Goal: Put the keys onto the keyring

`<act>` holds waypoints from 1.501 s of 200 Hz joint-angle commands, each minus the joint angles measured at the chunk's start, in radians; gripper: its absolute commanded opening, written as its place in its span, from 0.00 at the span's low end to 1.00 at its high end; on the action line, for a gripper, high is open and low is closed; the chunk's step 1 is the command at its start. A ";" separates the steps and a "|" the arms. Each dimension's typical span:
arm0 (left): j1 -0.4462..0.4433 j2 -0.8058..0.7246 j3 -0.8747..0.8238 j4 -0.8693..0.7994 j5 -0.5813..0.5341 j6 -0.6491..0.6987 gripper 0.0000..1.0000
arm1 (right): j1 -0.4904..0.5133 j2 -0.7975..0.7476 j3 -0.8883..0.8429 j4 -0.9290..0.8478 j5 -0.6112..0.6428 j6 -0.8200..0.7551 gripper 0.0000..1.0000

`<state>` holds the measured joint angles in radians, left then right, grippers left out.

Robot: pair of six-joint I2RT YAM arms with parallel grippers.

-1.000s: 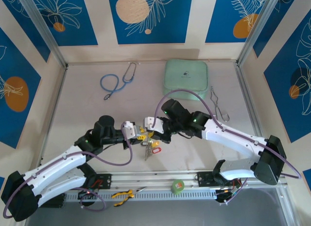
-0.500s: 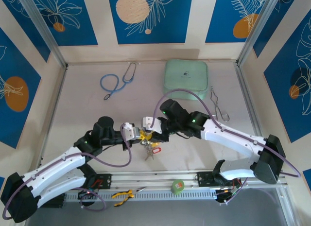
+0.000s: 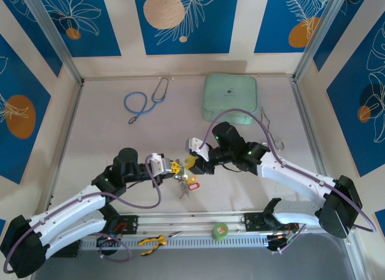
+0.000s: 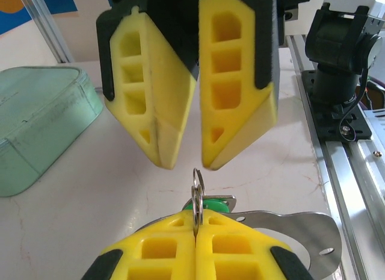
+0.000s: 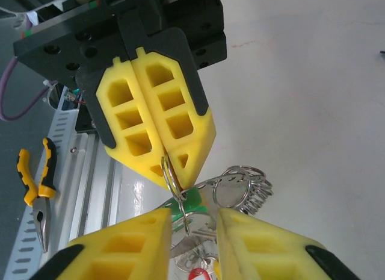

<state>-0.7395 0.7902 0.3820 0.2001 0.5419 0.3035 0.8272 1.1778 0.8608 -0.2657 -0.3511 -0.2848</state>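
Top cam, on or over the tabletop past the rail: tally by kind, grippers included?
Stethoscope: 1
Green pouch: 1
Metal tongs: 1
Key bunch: 1
Grippers: 2, left gripper and right gripper
Total: 6

A blue-tubed stethoscope (image 3: pixel 143 102) lies loosely coiled at the far left of the pale worktop (image 3: pixel 102 141). To its right, well apart, sits a flat mint-green case (image 3: pixel 231 94), square with rounded corners. Near the right edge lies a thin metal tool (image 3: pixel 272 134), perhaps tongs or forceps; it is too slight to tell. On the near rail rest yellow-handled pliers (image 3: pixel 151 242) and a green tape roll (image 3: pixel 221 230).
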 commanded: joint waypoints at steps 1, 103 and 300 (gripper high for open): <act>-0.007 -0.008 -0.007 0.058 0.031 -0.017 0.00 | 0.006 0.006 -0.006 0.013 -0.035 0.015 0.23; -0.007 -0.006 -0.011 0.079 0.051 -0.026 0.00 | 0.008 0.013 -0.007 -0.009 -0.038 0.000 0.24; -0.008 0.017 -0.027 0.183 0.092 -0.068 0.00 | -0.005 -0.016 -0.043 0.045 -0.052 -0.012 0.33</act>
<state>-0.7399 0.8089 0.3668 0.2913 0.5911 0.2588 0.8185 1.2156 0.8501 -0.2634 -0.3931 -0.2825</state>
